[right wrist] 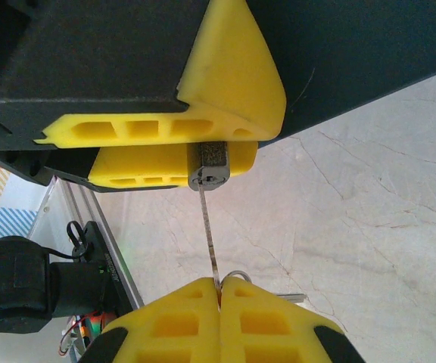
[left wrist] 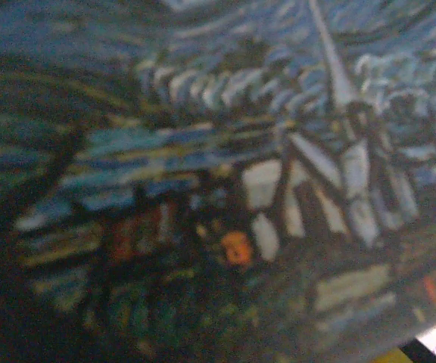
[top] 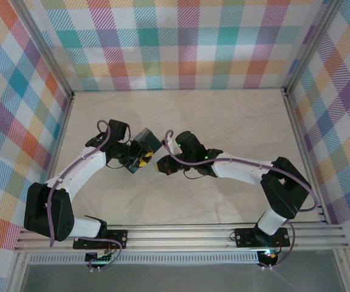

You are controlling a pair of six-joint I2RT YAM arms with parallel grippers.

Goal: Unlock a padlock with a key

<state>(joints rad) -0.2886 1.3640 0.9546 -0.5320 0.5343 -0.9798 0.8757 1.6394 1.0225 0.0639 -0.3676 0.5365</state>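
Because the key (right wrist: 209,227) looks thin, light and easily bent, the right gripper (right wrist: 219,299) pinches its bow end tight. Its tip reaches the tiny, rigid padlock (right wrist: 209,165) at twelve o'clock, where the left gripper (top: 141,160) clamps it.

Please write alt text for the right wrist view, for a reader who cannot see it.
The right fingers, closed, pinch a thin key whose tip meets the underside of a small dark padlock, beside the left fingers.
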